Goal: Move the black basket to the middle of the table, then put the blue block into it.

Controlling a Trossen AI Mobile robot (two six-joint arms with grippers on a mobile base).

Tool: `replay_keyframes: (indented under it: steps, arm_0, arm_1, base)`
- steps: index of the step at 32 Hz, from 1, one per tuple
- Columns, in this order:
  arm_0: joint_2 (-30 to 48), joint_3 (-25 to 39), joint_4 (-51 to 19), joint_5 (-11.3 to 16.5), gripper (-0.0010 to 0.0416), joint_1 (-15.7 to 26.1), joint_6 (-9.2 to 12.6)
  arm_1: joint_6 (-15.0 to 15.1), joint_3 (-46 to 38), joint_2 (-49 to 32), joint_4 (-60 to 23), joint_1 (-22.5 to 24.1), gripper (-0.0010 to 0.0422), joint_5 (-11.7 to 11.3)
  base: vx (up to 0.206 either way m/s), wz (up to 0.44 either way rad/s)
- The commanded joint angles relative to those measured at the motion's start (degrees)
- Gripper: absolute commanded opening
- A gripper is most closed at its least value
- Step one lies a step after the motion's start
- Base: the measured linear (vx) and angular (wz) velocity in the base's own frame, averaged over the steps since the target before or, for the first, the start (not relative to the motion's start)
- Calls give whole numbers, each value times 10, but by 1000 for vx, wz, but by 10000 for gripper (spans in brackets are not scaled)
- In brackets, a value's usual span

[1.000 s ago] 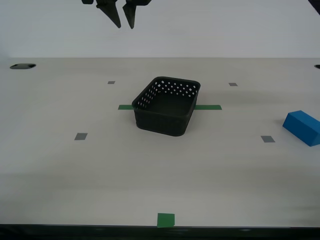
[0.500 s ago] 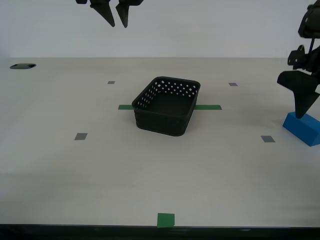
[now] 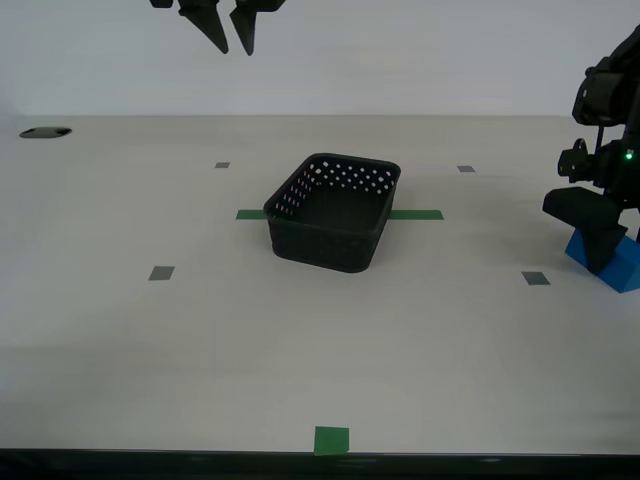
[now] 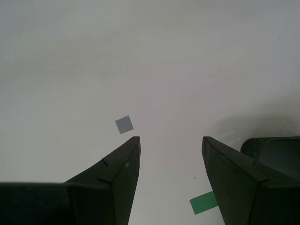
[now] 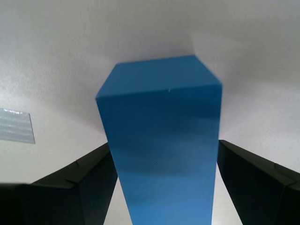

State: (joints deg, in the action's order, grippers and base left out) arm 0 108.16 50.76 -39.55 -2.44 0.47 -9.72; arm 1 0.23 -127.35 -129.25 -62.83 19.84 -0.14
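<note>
Half a second ago my first gripper (image 3: 603, 262) hung with its tips just above the block (image 3: 618, 262) at the exterior view's right edge; now it has dropped lower, so the fingers hide most of the block there; a second ago that arm was not in the view at all. The basket (image 3: 332, 212) has not moved across those pictures; it sits near the middle of the table (image 3: 200, 340), over the green tape line (image 3: 415, 214), so I judge no part of the task done yet and the pick of the block only being set up.

In the first wrist view the block (image 5: 161, 140) stands between my two fingers (image 5: 89, 178), which are spread wide, one on each side of it; a thin gap seems to show at each side (the view is too close to be sure), so I take it they straddle the block and do not yet clamp it.

My second gripper (image 3: 230, 25) hangs high at the far left of the exterior view, well apart from the basket; its jaws are apart and hold nothing, with bare table, a grey square (image 4: 124, 124) and a basket corner (image 4: 274, 152) below them.
</note>
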Motion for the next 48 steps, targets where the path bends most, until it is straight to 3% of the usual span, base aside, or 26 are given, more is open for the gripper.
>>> replay_keyframes:
  steps: [1, 2, 4, 12, 14, 16, 17, 18, 19, 21, 24, 26, 27, 30, 34, 38, 42, 43, 48]
  arm_0:
    - [1, -1, 1, -1, 142, 0, 7]
    - [1, -1, 1, -1, 48, 0, 8]
    - [1, -1, -2, 0, 2, 0, 10]
    - [-16, 13, -14, 0, -1, 0, 15]
    - [-50, 24, -18, 9, -1, 1, 43]
    - [-67, 30, -24, 44, -1, 1, 54]
    - [-84, 36, -30, 96, -1, 2, 60]
    - [-104, 38, -29, 126, -1, 7, 63]
    - [-111, 38, -30, 132, -1, 9, 64]
    - [-151, 40, -29, 180, -1, 26, 71]
    - [-187, 47, -29, 219, -1, 56, 91]
    - [-198, 54, -29, 220, -1, 73, 100]
    - [-205, 67, -30, 221, -1, 99, 128]
    - [-204, 81, -30, 221, -1, 118, 144]
    - [-204, 135, -29, 221, -1, 201, 174]
    - [-204, 174, -28, 222, -1, 236, 188]
    - [-187, 175, -17, 236, -1, 239, 197]
    - [-159, 176, 8, 266, -1, 242, 205]
    - [-89, 176, 88, 269, -1, 280, 209]
  arm_1:
    - [3, 0, 0, -1, 0, 176, 1]
    - [3, 0, 0, 0, 0, 176, 1]
    - [3, 0, 0, 0, 0, 176, 1]
    - [3, 0, 0, 4, 0, 176, 1]
    - [3, 0, 0, 3, 0, 176, 1]
    - [3, 0, 0, 6, 0, 176, 1]
    - [3, 0, 0, 7, 0, 176, 1]
    - [3, 0, 0, 7, 0, 176, 1]
    - [3, 0, 0, 7, 0, 176, 1]
    - [3, 0, 0, 10, 0, 176, 1]
    - [3, 0, 0, 17, 0, 176, 1]
    - [3, 0, 0, 17, 0, 176, 1]
    - [3, 0, 0, 19, 0, 176, 1]
    - [3, 0, 0, 23, 0, 176, 1]
    - [3, 0, 0, 30, 0, 176, 1]
    - [3, 0, 0, 30, 0, 176, 1]
    - [3, 0, 0, 31, 0, 176, 1]
    - [3, 0, 0, 31, 0, 176, 1]
    - [3, 0, 0, 36, 0, 176, 1]
  base:
    - [0, 0]
    - [0, 0]
    - [0, 0]
    - [0, 0]
    - [0, 0]
    - [0, 0]
    - [0, 0]
    - [0, 0]
    - [0, 0]
    - [0, 0]
    - [0, 0]
    - [0, 0]
    - [0, 0]
    - [0, 0]
    - [0, 0]
    - [0, 0]
    - [0, 0]
    - [0, 0]
    - [0, 0]
